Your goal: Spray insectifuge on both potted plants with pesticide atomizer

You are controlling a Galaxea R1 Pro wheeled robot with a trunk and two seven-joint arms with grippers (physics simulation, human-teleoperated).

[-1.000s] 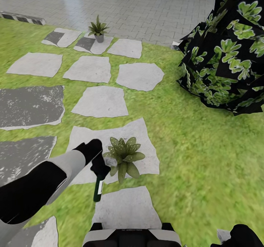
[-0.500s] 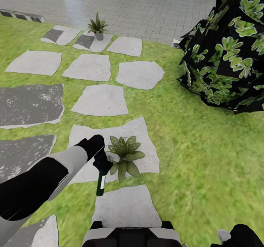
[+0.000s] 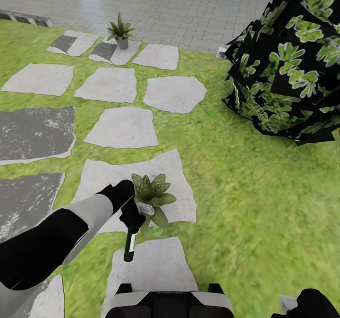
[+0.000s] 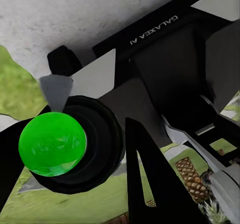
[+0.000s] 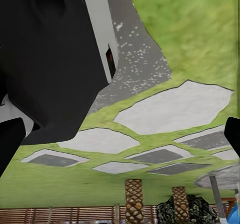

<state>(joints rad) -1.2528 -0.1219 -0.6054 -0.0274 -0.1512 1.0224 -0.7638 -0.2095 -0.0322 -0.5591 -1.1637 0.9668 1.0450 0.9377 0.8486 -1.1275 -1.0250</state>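
gripping the pesticide atomizer (image 3: 128,246), left pincer (image 3: 132,215) beside near potted plant (image 3: 152,196)

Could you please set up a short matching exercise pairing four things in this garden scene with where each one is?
Things:
1. pesticide atomizer
2. near potted plant
3. far potted plant
4. big dark bush

Places:
A. on the stone by the grey paving
B. in the left gripper
C. on the lawn at the right
D. on the stone just ahead of the robot

Pairs: 1-B, 2-D, 3-A, 4-C
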